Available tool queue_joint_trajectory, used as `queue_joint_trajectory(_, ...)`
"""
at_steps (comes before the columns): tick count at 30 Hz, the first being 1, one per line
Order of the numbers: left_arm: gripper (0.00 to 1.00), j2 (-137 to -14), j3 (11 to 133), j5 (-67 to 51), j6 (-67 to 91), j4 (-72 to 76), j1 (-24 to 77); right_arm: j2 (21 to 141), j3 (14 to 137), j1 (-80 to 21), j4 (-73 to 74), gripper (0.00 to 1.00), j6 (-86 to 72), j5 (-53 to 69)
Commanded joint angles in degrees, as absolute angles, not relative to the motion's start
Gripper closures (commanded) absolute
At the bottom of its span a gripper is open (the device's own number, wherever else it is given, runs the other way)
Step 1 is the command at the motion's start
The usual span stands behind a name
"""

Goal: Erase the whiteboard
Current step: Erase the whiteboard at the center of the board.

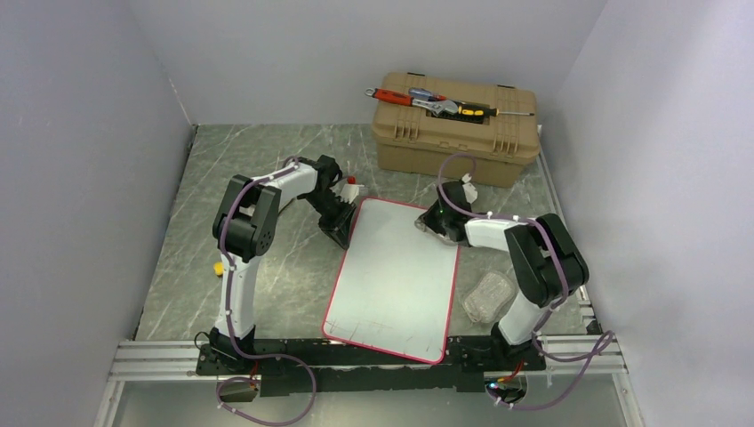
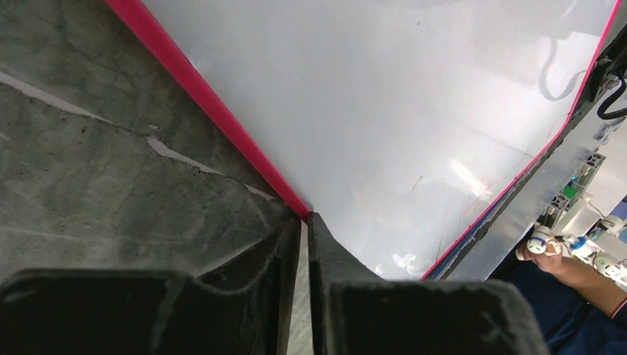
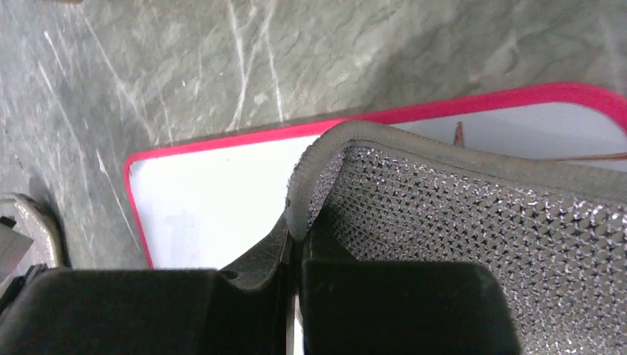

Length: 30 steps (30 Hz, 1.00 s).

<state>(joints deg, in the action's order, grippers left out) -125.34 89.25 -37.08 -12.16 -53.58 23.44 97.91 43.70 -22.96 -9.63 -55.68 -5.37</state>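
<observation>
L gripper (image 2: 303, 220) looks pinched on whiteboard (image 2: 384, 96) rim; R gripper (image 3: 296, 237) clamps cloth (image 3: 480, 222). Hard wiping could slip that thin pinch, skidding it.

The left arm (image 1: 249, 222) and right arm (image 1: 533, 253) bend inward, left tool (image 2: 304, 220) pinching whiteboard (image 2: 384, 111), right tool (image 3: 296, 235) clamping mesh cloth (image 3: 480, 214)
</observation>
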Motion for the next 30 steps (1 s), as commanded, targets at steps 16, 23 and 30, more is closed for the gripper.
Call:
queue_joint_trajectory(16, 0.83, -128.9, 87.0, -28.8, -15.2, -50.5, 24.6, 118.7, 63.1, -33.2, 8.5, 1.00, -56.5, -13.9)
queue_joint_trajectory(23, 0.84, -129.2, 87.6, -29.2, -15.4, -50.9, 24.7, 103.1, 43.6, -22.9, 6.5, 1.00, -53.8, -17.0)
queue_joint_trajectory(30, 0.85, -128.5, 87.5, -28.9, -15.7, -51.2, 24.7, 97.2, 42.6, -22.3, 11.7, 1.00, -52.4, -20.5)
